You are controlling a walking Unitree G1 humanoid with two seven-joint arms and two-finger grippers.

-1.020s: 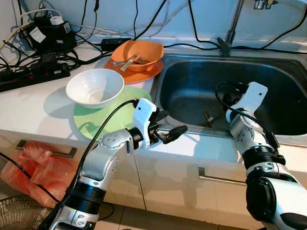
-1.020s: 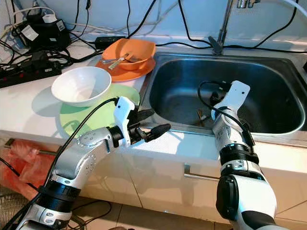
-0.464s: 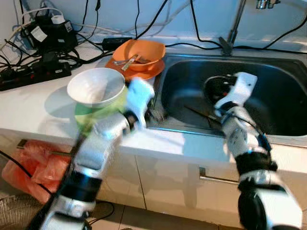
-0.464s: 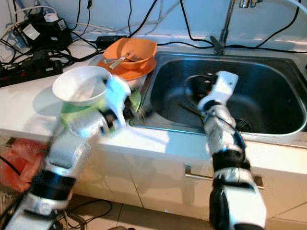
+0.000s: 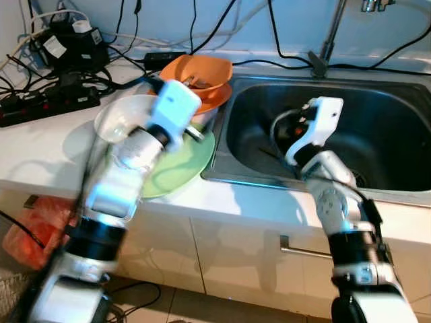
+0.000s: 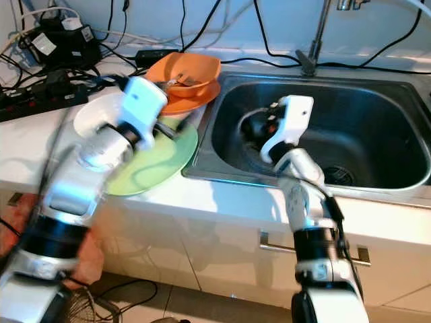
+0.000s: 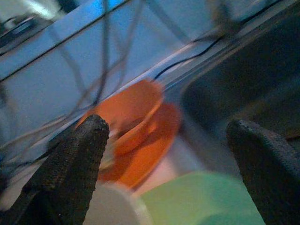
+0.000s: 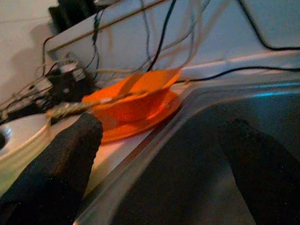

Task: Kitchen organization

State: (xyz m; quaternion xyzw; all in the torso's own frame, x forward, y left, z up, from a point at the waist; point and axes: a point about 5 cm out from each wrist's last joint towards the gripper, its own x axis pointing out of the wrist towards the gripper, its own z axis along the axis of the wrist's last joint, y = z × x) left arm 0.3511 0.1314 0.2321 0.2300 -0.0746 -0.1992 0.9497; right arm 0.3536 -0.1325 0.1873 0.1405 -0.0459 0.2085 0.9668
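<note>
An orange bowl (image 5: 202, 69) with utensils in it sits on an orange plate (image 5: 217, 96) at the back of the counter. In front of them a white bowl (image 5: 116, 122) rests on a green plate (image 5: 180, 167). My left arm is blurred and raised over the white bowl, hiding part of it. The left gripper (image 7: 166, 123) is open with nothing between its fingers and faces the orange bowl. Over the left half of the steel sink (image 5: 394, 138), my right gripper (image 8: 164, 122) is open and empty, pointing toward the orange dishes.
Power strips and tangled cables (image 5: 50, 97) crowd the back left of the counter. The faucet (image 5: 328, 37) rises behind the sink. A red plastic bag (image 5: 37, 235) hangs from a cabinet handle at the left. Below the counter edge are cabinet fronts with a handle (image 5: 303, 250).
My left arm swung up from the counter's front edge to above the white bowl and green plate. The right gripper shifted left inside the sink and turned toward the orange dishes.
</note>
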